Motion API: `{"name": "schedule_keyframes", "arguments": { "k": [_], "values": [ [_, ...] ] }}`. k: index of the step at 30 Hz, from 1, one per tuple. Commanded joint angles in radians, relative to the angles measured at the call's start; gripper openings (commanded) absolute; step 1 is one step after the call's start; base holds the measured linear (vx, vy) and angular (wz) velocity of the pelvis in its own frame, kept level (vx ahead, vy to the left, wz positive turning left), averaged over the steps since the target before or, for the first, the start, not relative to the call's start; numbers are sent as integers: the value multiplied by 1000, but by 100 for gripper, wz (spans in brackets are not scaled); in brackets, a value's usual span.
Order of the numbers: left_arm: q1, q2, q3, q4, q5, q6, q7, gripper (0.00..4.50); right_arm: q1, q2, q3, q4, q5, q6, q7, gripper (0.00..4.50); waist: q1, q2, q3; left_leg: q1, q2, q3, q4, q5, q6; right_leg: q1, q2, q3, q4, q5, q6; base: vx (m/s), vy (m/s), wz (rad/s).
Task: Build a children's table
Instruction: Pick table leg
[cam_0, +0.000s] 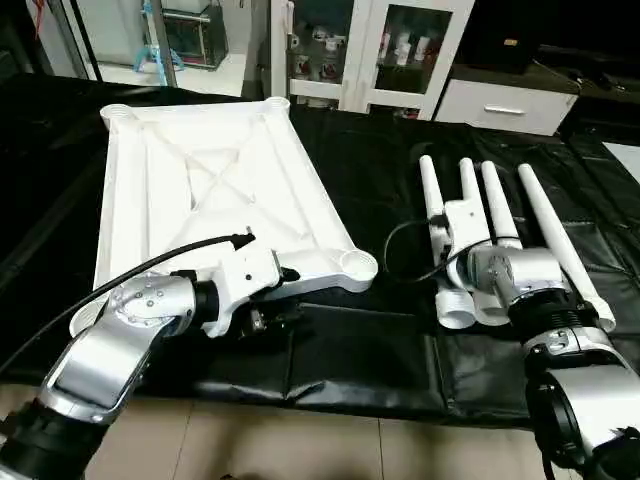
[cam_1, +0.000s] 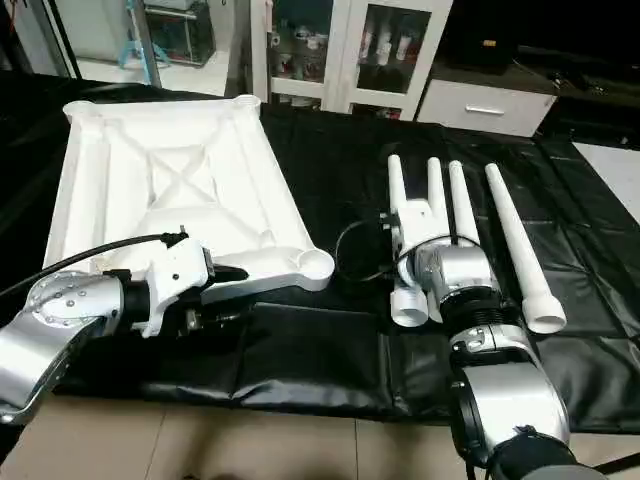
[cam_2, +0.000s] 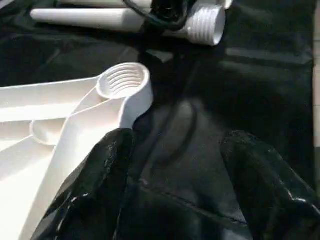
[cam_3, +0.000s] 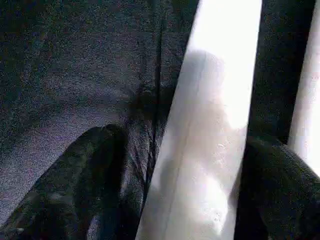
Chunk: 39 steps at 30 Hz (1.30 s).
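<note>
The children's table lies in parts on the black-covered work table. Its white tabletop (cam_0: 200, 180) rests upside down on the left, ribs up, with a threaded corner socket (cam_0: 357, 265) at its near right. Four white legs (cam_0: 500, 210) lie side by side on the right. My left gripper (cam_2: 175, 145) is open at the tabletop's near edge, short of that socket (cam_2: 122, 80); one finger (cam_2: 100, 175) lies against the edge and only black cloth is between the fingers. My right gripper (cam_3: 185, 140) is open and straddles one leg (cam_3: 220, 75) near its thick end.
My right gripper's black cable (cam_0: 400, 250) loops over the cloth between the tabletop and the legs. The work table's near edge (cam_0: 330, 410) meets tiled floor. White cabinets with glass doors (cam_0: 400, 50) and a drawer unit (cam_0: 505, 105) stand behind.
</note>
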Motion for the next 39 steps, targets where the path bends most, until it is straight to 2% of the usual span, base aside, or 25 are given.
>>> {"name": "schedule_keyframes", "arguments": {
  "k": [1,5,8,16,21,22,23,27,28,31,35,37,39],
  "values": [
    [-7,3,-10,-29,-11,17,-12,327,-17,3,-27,36,13,-2,-4,386,0,8,-63,2,72,-8,-74,25,15,63,-104,59,-54,63,-268,0,0,0],
    [-19,7,-11,-32,-16,20,-14,327,-28,3,-44,70,20,-8,-1,348,0,10,-60,2,71,-8,-74,-14,-5,60,-103,59,-60,-5,-254,0,0,0],
    [-22,3,-8,-41,-36,32,-23,327,-32,1,-46,85,22,-12,3,330,0,13,-62,2,71,-8,-74,-6,-12,60,-101,58,-58,2,-252,0,0,0],
    [-31,-8,-2,-42,-49,43,-16,327,-41,3,-65,114,19,-12,7,252,-1,12,-64,0,71,-9,-73,8,-9,60,-100,57,-56,26,-252,0,0,0],
    [-45,-23,14,-16,-30,17,37,327,-48,1,-112,132,52,-21,-16,221,0,10,-64,-1,70,-8,-72,9,-3,62,-100,57,-56,33,-256,0,0,0],
    [-56,-33,25,0,-27,19,59,327,-52,1,-128,135,64,-24,-19,199,0,8,-63,-1,70,-9,-73,2,-4,62,-99,56,-57,16,-252,0,0,0],
    [-56,-33,25,0,-27,19,59,355,-52,1,-128,135,64,-24,-19,194,0,8,-63,-1,70,-7,-73,-2,-4,62,-99,57,-58,11,-250,0,0,0],
    [-116,-99,96,71,-35,63,170,367,-63,2,-189,122,111,-40,-15,184,2,8,-66,-1,68,-7,-70,10,0,63,-99,57,-57,34,-254,0,0,0],
    [-116,-99,96,71,-35,63,170,386,-63,2,-189,122,111,-40,-15,183,2,7,-68,-2,68,-8,-70,20,7,65,-99,56,-54,52,-258,0,0,0],
    [-149,-150,150,93,-64,101,238,405,-71,3,-220,73,143,-38,10,182,3,6,-72,-4,66,-7,-67,44,20,67,-99,56,-50,90,-265,0,0,0],
    [-171,-191,174,84,-104,130,269,443,-77,5,-247,-5,186,-16,45,182,7,4,-73,-4,68,-8,-65,65,54,67,-100,55,-48,133,-282,0,0,0],
    [-190,-231,200,78,-128,162,307,447,-72,4,-261,-91,217,-6,73,182,9,3,-73,-3,69,-8,-64,70,65,66,-100,54,-48,136,-287,0,0,0],
    [-223,-273,229,83,-148,192,350,450,-43,4,-283,-242,281,-26,138,182,11,1,-71,-3,71,-8,-64,62,74,67,-101,54,-50,120,-282,0,0,0]
  ]
}}
